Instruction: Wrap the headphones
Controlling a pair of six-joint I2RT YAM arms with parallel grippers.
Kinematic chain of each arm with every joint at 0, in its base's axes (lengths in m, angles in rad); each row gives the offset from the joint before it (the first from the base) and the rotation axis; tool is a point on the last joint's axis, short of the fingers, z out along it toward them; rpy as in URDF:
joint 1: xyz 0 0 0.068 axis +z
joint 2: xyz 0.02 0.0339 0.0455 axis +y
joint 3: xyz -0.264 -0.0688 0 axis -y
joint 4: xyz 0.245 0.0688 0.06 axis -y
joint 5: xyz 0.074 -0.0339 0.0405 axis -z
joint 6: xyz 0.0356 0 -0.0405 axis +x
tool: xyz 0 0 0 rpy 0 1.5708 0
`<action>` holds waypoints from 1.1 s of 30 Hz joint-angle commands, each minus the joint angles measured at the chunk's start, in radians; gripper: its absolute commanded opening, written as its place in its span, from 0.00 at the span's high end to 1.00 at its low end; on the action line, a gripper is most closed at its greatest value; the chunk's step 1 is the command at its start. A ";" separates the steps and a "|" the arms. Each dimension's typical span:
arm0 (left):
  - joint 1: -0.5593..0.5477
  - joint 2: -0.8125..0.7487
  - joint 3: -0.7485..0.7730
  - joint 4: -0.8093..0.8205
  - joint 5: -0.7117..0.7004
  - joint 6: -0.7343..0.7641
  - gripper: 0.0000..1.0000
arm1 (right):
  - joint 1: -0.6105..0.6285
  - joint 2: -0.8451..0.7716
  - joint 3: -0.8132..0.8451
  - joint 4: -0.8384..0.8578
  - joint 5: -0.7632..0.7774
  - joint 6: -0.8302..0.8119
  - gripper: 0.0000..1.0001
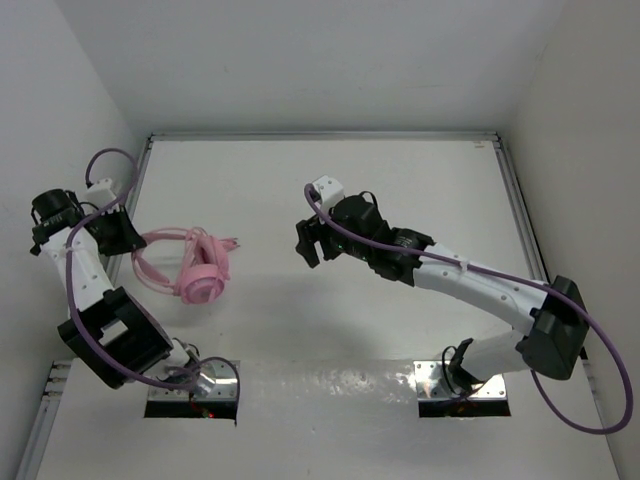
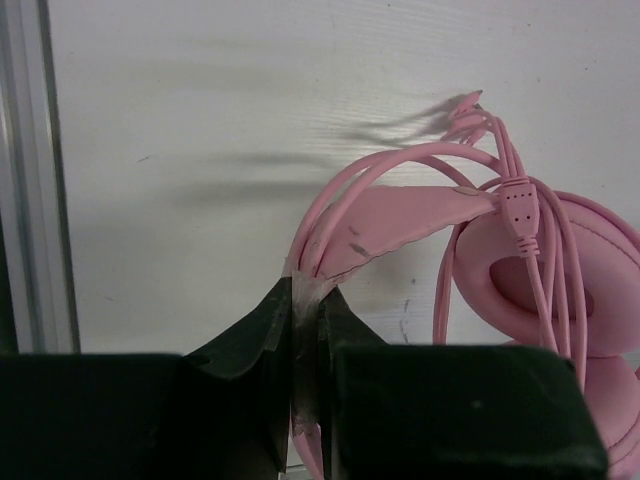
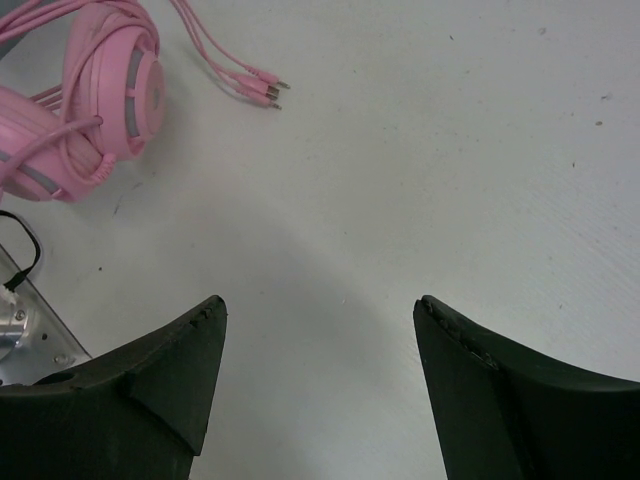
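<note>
The pink headphones (image 1: 198, 272) hang above the left of the white table, earcups stacked, cable looped over the headband. My left gripper (image 1: 126, 232) is shut on the headband (image 2: 400, 215) at its left end; in the left wrist view the gripper (image 2: 308, 290) pinches the band and cable strands. The cable (image 2: 530, 260) hangs in loops over an earcup (image 2: 560, 270). The plugs (image 3: 265, 88) hang beside the earcups (image 3: 110, 80). My right gripper (image 1: 307, 245) is open and empty above the table's middle, right of the headphones; in the right wrist view the gripper (image 3: 320, 305) holds nothing.
White walls enclose the table on the left, back and right. A metal rail (image 2: 30, 180) runs along the left edge, close to the left gripper. Purple arm cables (image 1: 100, 170) loop over both arms. Metal base plates (image 1: 190, 390) sit at the near edge.
</note>
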 commanded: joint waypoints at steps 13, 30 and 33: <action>0.107 0.075 -0.177 0.360 0.148 -0.210 1.00 | 0.016 0.080 0.053 -0.007 0.007 -0.062 0.25; 0.119 0.166 -0.188 0.370 0.271 -0.217 1.00 | -0.032 0.845 0.757 0.143 -0.136 0.079 0.93; 0.119 0.179 -0.187 0.372 0.277 -0.210 1.00 | -0.055 0.985 0.831 0.253 -0.099 0.217 0.97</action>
